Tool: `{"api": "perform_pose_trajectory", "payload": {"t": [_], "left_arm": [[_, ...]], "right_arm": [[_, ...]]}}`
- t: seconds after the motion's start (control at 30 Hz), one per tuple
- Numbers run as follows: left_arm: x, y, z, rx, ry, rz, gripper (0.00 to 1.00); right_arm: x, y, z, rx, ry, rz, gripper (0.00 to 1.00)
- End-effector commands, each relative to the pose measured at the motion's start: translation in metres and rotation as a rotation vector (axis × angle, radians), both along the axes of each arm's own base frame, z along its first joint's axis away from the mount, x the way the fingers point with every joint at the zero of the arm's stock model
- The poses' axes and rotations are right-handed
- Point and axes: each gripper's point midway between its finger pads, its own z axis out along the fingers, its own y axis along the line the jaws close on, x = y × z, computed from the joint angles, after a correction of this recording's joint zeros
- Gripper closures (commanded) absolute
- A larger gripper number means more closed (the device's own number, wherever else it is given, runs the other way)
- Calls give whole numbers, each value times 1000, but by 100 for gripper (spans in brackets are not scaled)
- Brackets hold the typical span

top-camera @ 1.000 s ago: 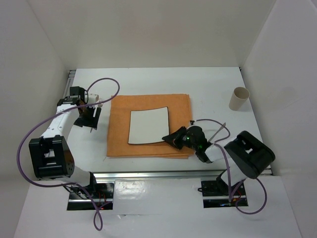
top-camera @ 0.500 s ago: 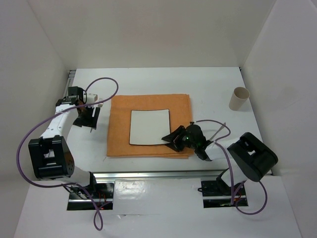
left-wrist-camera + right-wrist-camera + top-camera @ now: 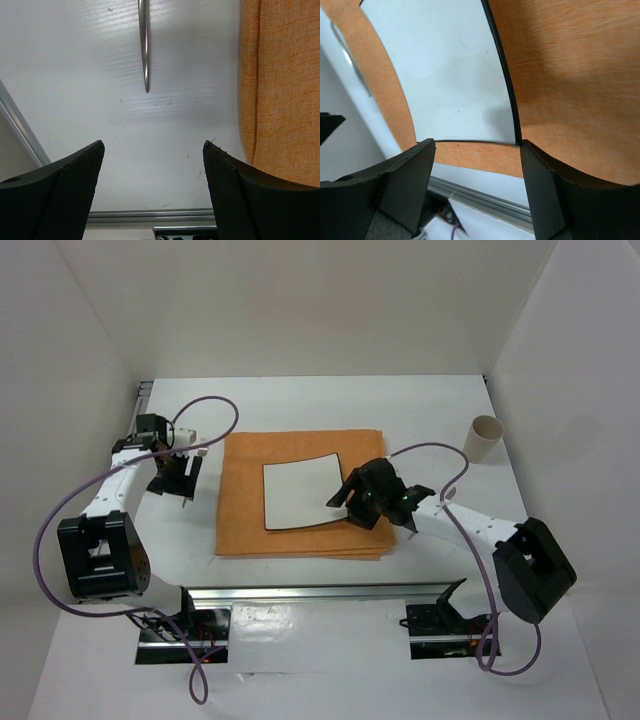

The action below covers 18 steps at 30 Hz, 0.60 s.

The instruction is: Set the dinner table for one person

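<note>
Dinner table (image 3: 430, 410), plate (image 3: 300, 495) released, right fingers (image 3: 385, 195) opened

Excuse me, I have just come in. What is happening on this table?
Two robot arms are setting the white dinner table for one person. A white square plate lies flat on an orange placemat. The right arm's fingers stand open over the plate's near right corner, not gripping it. The left arm's fingers are open above bare table left of the placemat, facing a metal utensil handle. A beige cup is apart at the far right.
</note>
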Motion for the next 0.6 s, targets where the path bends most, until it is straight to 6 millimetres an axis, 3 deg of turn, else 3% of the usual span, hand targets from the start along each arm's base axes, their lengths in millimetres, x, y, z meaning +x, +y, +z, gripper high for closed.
{"api": "perform_pose_trajectory", "payload": {"t": [0.0,0.1,0.13,0.23,0.33,0.4,0.43,0.47,0.53,0.57], "left_arm": [[32,7,10,12,-64,-32,14],[51,8,-12,-9,-2,-36,14],[62,12,-10,0,-3,-33,14],[70,13,-27,-13,51,-24,15],[72,11,-28,-25,55,-28,15],[72,9,-28,-37,53,-32,15],[73,9,-24,-36,44,-32,15],[70,9,-27,-37,53,-32,15],[67,8,-30,-39,62,-32,15],[67,8,-30,-39,62,-32,15]], "right_arm": [[-25,-51,-2,-277,49,-9,23],[-29,-60,2,-298,24,-9,7],[-32,-58,-1,-292,21,27,6],[-43,-42,-9,-202,31,81,10],[-38,-34,-7,-161,19,68,14],[-21,-44,-8,-219,-47,15,22],[-10,-44,0,-230,-95,2,41],[4,-44,7,-271,-164,15,45],[23,-38,10,-302,-218,57,43],[32,-34,16,-319,-252,105,36]]}}
